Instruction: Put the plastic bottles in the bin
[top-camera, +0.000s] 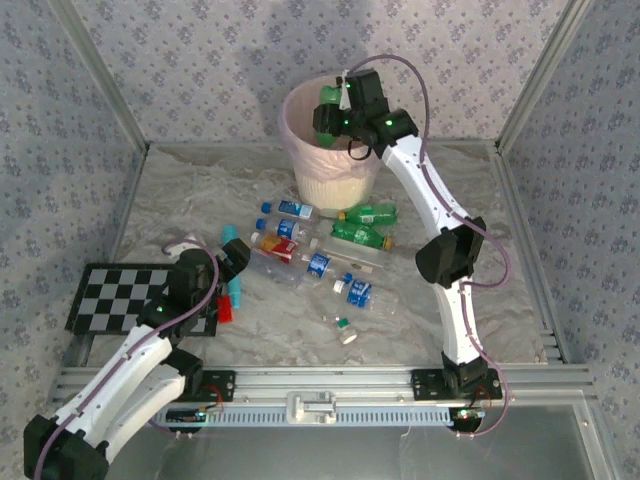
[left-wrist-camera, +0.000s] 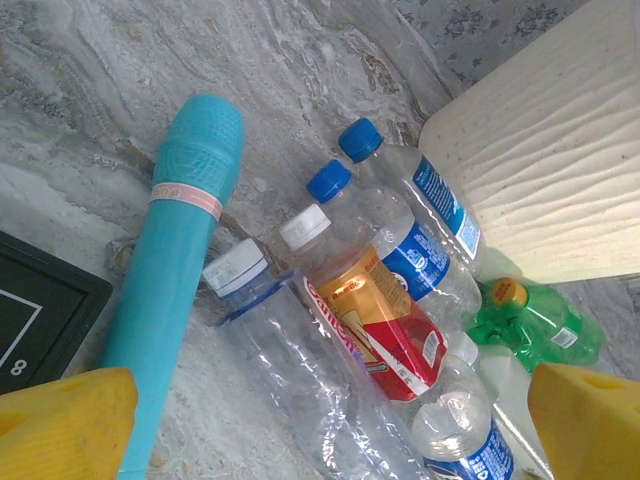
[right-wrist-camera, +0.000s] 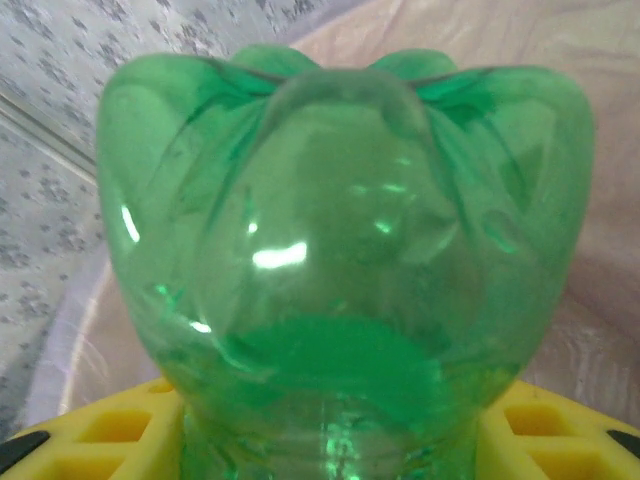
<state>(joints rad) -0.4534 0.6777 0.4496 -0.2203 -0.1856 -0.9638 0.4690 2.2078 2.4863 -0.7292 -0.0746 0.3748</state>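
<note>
1. my right gripper (top-camera: 335, 112) is at the top centre of the overhead view, above the bin (top-camera: 335, 185), and its fingers are closed on a green bottle (right-wrist-camera: 340, 250).
2. in the right wrist view the base of this bottle points toward the camera, with the pink bag (right-wrist-camera: 600, 150) behind it. so i judge that a release here drops it inside.
3. the other plastic bottles (top-camera: 322, 262) lie on the table (top-camera: 200, 200) in a loose group in the middle of the frame, just below the bin.
4. my left gripper (top-camera: 234, 260) hangs at the left side of this group, with its fingers wide open and holding nothing. i think it is placed there to take the next bottle.
5. in the left wrist view a teal tool (left-wrist-camera: 170, 270) lies just beside a clear bottle, near the red-labelled bottle (left-wrist-camera: 380, 320). it is not for the bin, so the grasp must avoid it.
</note>
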